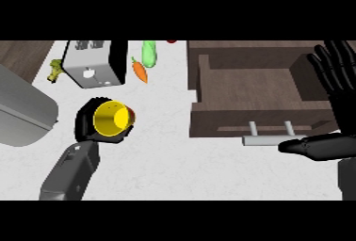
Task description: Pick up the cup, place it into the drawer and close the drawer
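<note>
A yellow cup [111, 117] stands upright with its mouth facing up at me, on the white counter left of centre. My left hand [89, 123] is curled round it, black fingers showing around the rim. The wooden drawer [250, 87] stands open at the upper right, and nothing shows inside it. Its metal handle [272, 140] points toward me. At the right edge my right hand [342, 103] is open, with fingers up beside the drawer's right wall and the thumb just right of the handle.
A toaster [94, 63] stands behind the cup. An orange carrot [140, 70] and a green cucumber [149, 52] lie between toaster and drawer. A green vegetable [55, 70] sits at the far left, above a grey rounded vessel [21, 113].
</note>
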Controlling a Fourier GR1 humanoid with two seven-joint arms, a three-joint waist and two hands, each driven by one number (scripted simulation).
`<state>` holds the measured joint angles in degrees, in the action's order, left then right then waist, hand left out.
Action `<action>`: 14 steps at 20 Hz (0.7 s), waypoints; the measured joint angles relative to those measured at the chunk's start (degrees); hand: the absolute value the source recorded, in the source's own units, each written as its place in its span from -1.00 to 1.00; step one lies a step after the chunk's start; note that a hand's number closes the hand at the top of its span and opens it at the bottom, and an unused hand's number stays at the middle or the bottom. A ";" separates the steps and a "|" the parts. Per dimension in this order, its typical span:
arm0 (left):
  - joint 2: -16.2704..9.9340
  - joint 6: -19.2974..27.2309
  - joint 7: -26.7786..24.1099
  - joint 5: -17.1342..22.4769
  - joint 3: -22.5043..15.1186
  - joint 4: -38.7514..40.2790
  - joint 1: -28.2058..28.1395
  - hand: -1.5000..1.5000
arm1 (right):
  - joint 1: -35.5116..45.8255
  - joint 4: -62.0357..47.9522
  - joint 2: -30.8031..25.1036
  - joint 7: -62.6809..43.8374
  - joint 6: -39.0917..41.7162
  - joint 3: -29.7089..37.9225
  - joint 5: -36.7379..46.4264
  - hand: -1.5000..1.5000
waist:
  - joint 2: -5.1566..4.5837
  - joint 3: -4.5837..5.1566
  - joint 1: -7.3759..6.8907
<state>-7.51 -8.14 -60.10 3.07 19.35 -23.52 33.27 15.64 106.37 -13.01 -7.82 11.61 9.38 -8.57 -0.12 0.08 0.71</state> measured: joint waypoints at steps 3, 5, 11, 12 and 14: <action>1.71 -0.03 2.65 -0.07 -1.70 -3.91 2.68 1.00 | -0.14 -0.82 0.00 0.61 -0.08 0.31 0.33 -1.00 | 0.21 -0.07 -0.52; 3.03 0.18 4.68 -0.10 -3.08 -7.73 3.51 1.00 | -1.40 -0.81 0.34 1.66 -0.06 0.12 0.96 -1.00 | 0.35 -0.11 -0.85; 6.03 2.67 14.76 0.43 -7.63 -15.58 10.22 1.00 | -1.26 -1.40 0.27 2.22 -0.20 -0.01 1.88 -1.00 | 0.43 -0.13 -0.87; 6.34 3.27 17.21 0.68 -8.03 -17.23 11.58 1.00 | -1.33 -1.43 0.47 2.37 -0.42 -0.08 2.11 -1.00 | 0.46 -0.12 -0.92; 6.78 5.75 21.52 1.61 -10.14 -19.70 14.41 1.00 | -0.58 -2.65 0.55 2.94 -0.54 0.06 2.26 -1.00 | 0.46 -0.12 -0.86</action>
<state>-0.73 -2.38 -38.58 4.68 9.21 -43.22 47.68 15.07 103.72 -12.46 -4.89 11.07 9.44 -6.31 0.34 -0.04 -0.16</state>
